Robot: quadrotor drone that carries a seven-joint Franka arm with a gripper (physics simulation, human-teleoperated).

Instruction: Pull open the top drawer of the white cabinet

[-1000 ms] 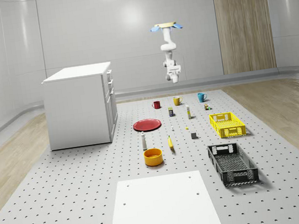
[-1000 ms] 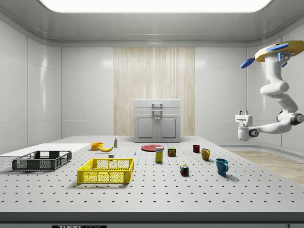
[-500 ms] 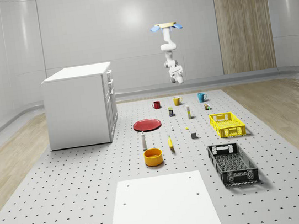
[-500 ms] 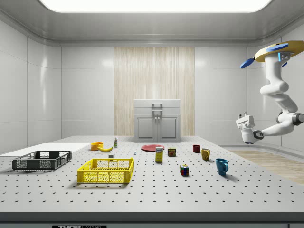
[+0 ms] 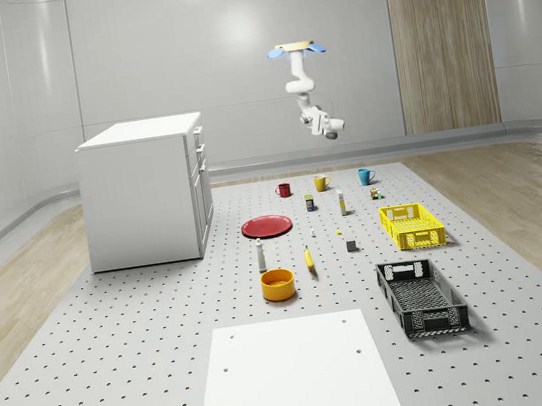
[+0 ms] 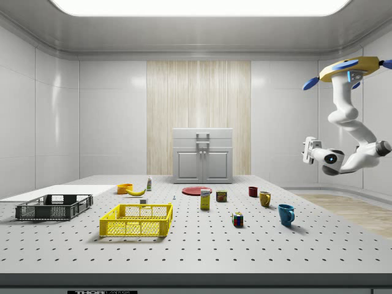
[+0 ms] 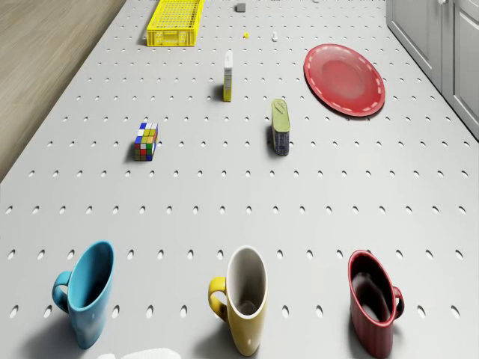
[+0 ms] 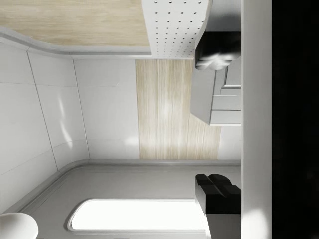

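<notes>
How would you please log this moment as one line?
drone: hovering beyond the mugs | gripper: mid-air, far from white cabinet | top drawer: shut

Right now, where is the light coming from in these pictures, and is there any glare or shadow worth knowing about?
Side view: a long ceiling light panel lights the room evenly. Whole-scene view: soft glare on the back wall, and a shadow beside the black crate. Drone view: short shadows under the three mugs.

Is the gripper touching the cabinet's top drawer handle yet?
No, the gripper hangs in the air far to the side view's right of the white cabinet.
</notes>
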